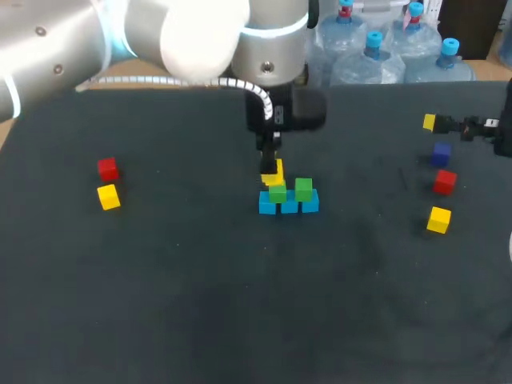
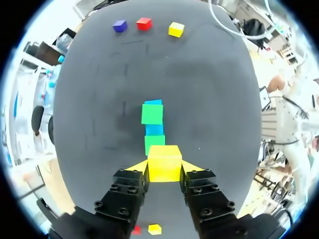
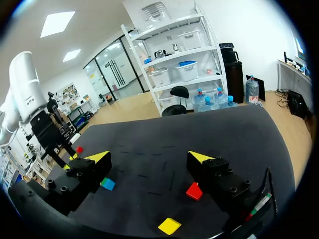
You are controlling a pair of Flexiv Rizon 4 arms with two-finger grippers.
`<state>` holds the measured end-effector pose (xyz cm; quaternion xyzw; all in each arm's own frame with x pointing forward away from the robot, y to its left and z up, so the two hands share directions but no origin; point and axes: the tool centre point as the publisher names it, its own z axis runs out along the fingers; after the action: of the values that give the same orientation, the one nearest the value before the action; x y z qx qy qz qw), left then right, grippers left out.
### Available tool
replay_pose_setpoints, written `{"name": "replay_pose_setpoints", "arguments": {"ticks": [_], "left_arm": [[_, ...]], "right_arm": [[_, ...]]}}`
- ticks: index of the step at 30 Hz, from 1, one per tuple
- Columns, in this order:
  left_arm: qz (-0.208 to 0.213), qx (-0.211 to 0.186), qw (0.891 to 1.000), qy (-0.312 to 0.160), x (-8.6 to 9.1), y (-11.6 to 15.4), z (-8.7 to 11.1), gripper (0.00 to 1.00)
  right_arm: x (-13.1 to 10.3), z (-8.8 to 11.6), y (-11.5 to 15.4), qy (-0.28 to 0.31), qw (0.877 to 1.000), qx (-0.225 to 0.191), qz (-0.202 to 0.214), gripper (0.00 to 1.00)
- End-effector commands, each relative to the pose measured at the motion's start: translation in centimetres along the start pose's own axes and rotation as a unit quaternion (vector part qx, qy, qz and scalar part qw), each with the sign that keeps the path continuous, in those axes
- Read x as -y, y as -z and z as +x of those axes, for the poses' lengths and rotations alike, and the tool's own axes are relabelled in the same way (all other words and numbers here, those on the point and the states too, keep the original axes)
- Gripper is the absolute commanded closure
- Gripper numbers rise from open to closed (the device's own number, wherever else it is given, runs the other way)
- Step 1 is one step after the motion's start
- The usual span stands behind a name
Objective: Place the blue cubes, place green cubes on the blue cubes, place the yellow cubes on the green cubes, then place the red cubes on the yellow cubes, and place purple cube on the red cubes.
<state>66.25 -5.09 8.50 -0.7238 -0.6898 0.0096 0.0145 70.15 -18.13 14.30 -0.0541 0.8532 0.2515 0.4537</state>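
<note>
Left gripper (image 2: 164,168) pinching yellow cube (image 2: 164,163) from both sides, held over green cubes (image 1: 278,193), these sitting on blue cubes (image 1: 288,206) mid-table, right gripper (image 3: 149,158) spread wide, purple cube (image 1: 442,154) and red cube (image 1: 445,182) loose near it.

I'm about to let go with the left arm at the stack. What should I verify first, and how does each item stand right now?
1. Grip: left jaws shut on yellow cube from both sides: ok.
2. Held cube above a green cube: ok.
3. Held cube actually resting on it: cannot tell.
4. That one and the second green cube seated on the blue cubes: ok.
5. Other arm: right jaws open, off at the table's side, away from the stack: ok.
6. Next piece: spare yellow cube lying free: ok.
</note>
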Motion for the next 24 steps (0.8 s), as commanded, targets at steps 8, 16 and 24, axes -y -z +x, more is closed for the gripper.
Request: {"name": "replay_pose_setpoints", "arguments": {"ticks": [8,16,24], "left_arm": [[0.0,-0.024,0.999,-0.025,-0.5,-0.4,-1.8,1.0],[-0.002,-0.035,0.999,-0.03,-1.2,-0.8,-2.8,1.0],[0.002,-0.046,0.999,-0.027,-2.0,-1.3,-3.2,1.0]], "right_arm": [[0.0,-0.1,0.1,0.0,1.0,-0.001,-0.001,0.0],[0.0,-0.1,0.1,0.0,1.0,-0.001,-0.001,0.0],[0.0,-0.1,0.1,0.0,1.0,-0.001,-0.001,0.0]]}}
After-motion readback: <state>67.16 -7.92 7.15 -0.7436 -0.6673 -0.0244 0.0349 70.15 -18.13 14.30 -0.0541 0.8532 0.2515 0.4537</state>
